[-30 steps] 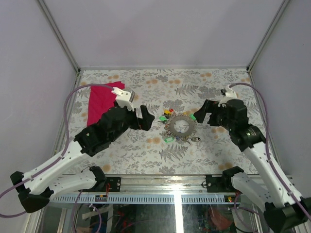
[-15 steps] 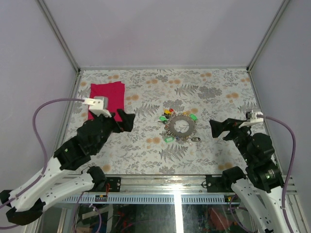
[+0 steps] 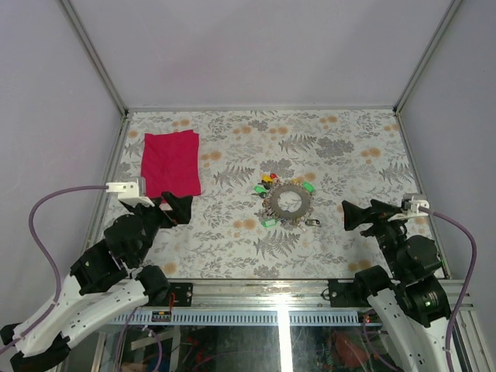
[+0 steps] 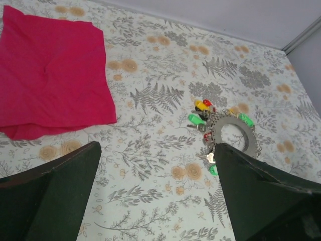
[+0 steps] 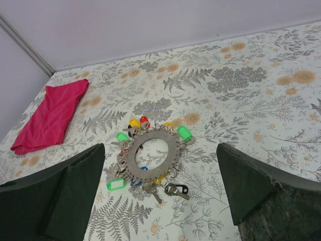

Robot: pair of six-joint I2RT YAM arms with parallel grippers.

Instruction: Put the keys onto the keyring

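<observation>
Listing from the claws outward, for your check.

Left claw (image 3: pixel 177 208): spread wide, holding nothing. It stands at the near left of the table (image 3: pixel 349 147), well apart from the keyring.

Right claw (image 3: pixel 359 211): likewise spread and empty, at the near right, closer to the ring yet clear of it. You may read both as a standby stance, each facing the ring from its own side.

Keyring (image 5: pixel 150 172): lies flat at mid-table, between the two claws, round centre open. Placed so, it looks reachable by either arm.

Keys (image 5: pixel 184 132): fringe the rim, with green, red and yellow heads. From their spread around the ring, most look threaded, so judge the task near done or done.

Dark-headed key (image 5: pixel 175 190): just beside the near rim. Whether it is joined to the ring cannot be told, so check it first.

Red cloth (image 3: pixel 170 163): far left, well apart from the ring, with no evident part in the job.

Views:
- Top view alone gives you both arms and how they stand to the ring.
- Right wrist view alone gives the whole ring and the dark-headed key clearly.
- Left wrist view has one finger (image 4: pixel 261 196) cutting off the ring's near edge, so that key is not seen there. It shows the cloth's creases best.
</observation>
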